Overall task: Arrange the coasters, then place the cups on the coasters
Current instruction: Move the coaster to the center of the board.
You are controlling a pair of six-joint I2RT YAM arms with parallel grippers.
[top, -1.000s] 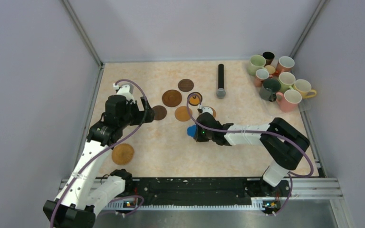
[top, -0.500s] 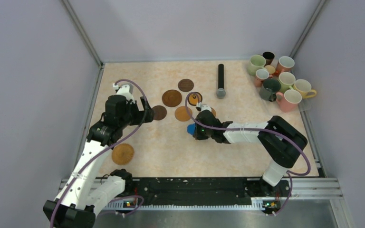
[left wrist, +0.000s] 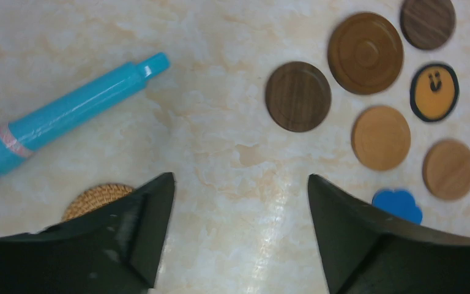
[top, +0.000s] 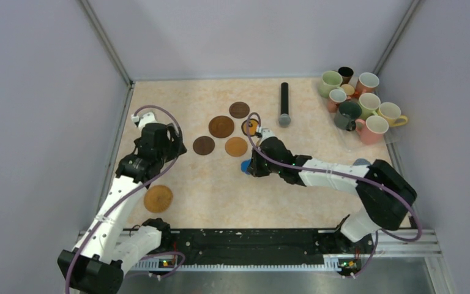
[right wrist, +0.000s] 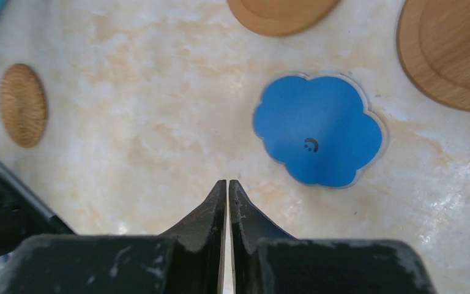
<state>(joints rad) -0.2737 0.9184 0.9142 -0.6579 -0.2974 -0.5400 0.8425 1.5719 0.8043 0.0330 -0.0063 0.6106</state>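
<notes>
The pale marbled table (top: 220, 196) has the right gripper (right wrist: 227, 184) lifted above it, pinched tight on nothing, tips just beside the blue flower coaster (right wrist: 318, 131). Left of that coaster the left gripper (left wrist: 240, 184) has drawn back, spread and empty, uncovering a dark brown coaster (top: 204, 145). The cups (top: 368, 103) sit far to its right, so arranging isn't finished, I'd say.

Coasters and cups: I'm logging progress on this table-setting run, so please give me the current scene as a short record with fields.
coasters: seven grouped mid-table, including the blue flower coaster; woven coaster lies apart, near left
cups: clustered at far right, none on a coaster
left gripper: open, empty
right gripper: shut, empty, beside the blue flower coaster
other: black cylinder behind the group
</notes>
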